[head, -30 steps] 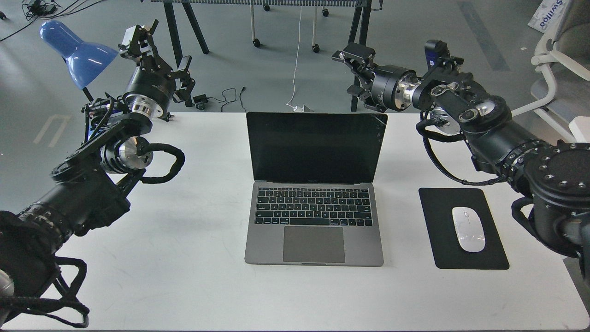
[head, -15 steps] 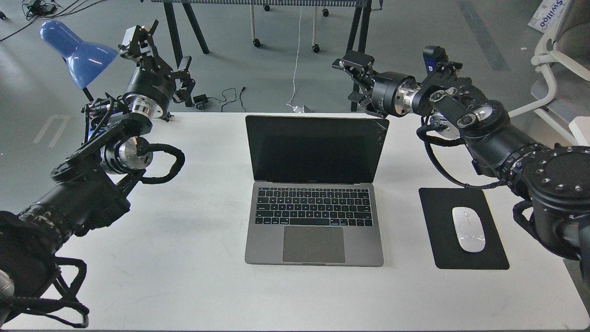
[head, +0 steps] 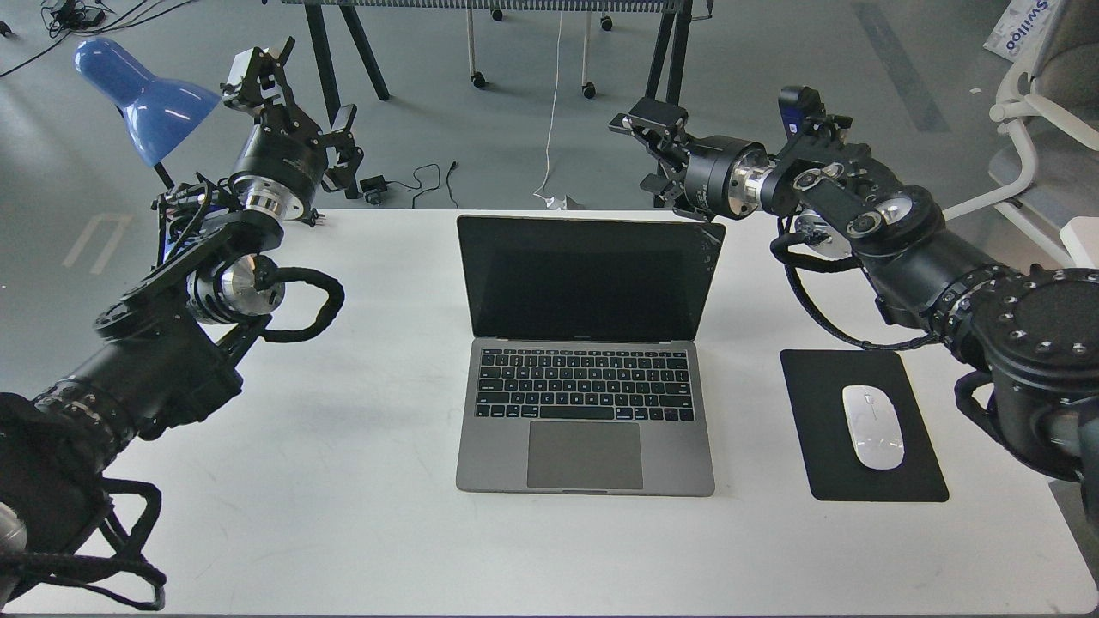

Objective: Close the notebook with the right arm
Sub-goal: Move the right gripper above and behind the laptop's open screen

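Note:
The notebook [head: 586, 360] is a space-grey laptop standing open in the middle of the white table [head: 343, 481], its black screen upright and facing me. My right arm, with its silver wrist ring and small blue part, comes in from the right. Its gripper [head: 640, 150] is open and empty, behind and just above the screen's top right corner. My left gripper [head: 300, 112] is open and empty, raised above the table's far left corner.
A black mouse pad [head: 871, 481] with a white mouse [head: 872, 426] lies right of the laptop. A blue desk lamp [head: 142, 94] stands at the far left. Beyond the table are floor cables, table legs and a white chair [head: 1039, 129].
My right gripper has moved a little down, nearer the screen's top right corner. The screen has shifted slightly. The left arm has not moved.

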